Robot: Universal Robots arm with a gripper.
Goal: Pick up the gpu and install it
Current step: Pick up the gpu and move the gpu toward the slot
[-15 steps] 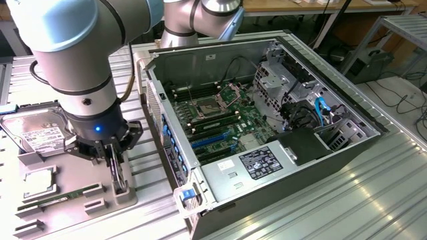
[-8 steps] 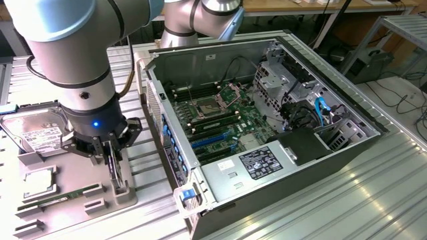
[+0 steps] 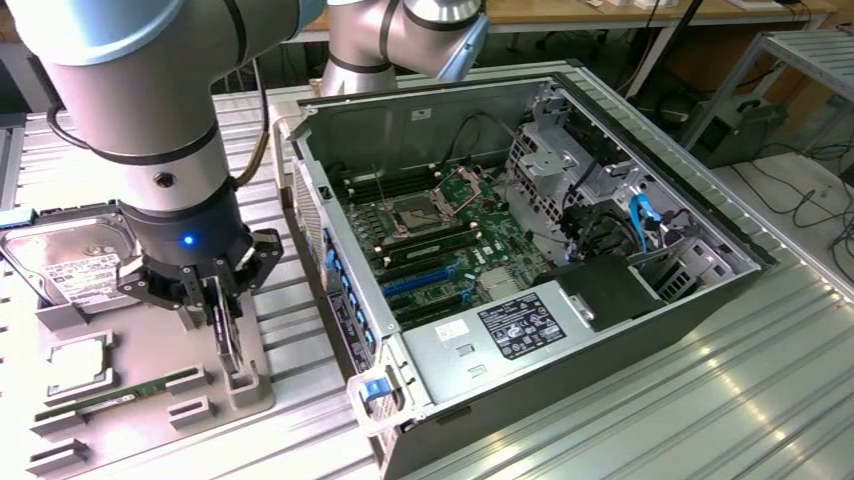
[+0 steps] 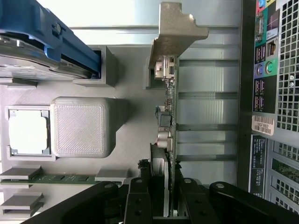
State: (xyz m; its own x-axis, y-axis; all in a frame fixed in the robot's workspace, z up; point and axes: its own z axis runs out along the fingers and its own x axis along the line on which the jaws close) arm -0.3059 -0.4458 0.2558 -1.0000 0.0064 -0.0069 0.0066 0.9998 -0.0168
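Gripper [image 3: 218, 300] pinches gpu [image 4: 169, 121] — wrist view shows bracket [image 4: 177, 28].

A tray [image 3: 160, 350] lies on the table [image 3: 747, 390] at the exterior view's left, with an open case [image 3: 601, 390] just beside it on the right. On the tray, the hard drive [image 3: 74, 262] sits farthest back, the CPU [image 3: 80, 365] before it and the RAM stick [image 3: 114, 397] nearest. The gpu [image 3: 235, 355] stands on edge at the tray's case-side edge, between the gripper [image 3: 220, 312] fingers. A motherboard [image 3: 467, 250] lies inside the case.
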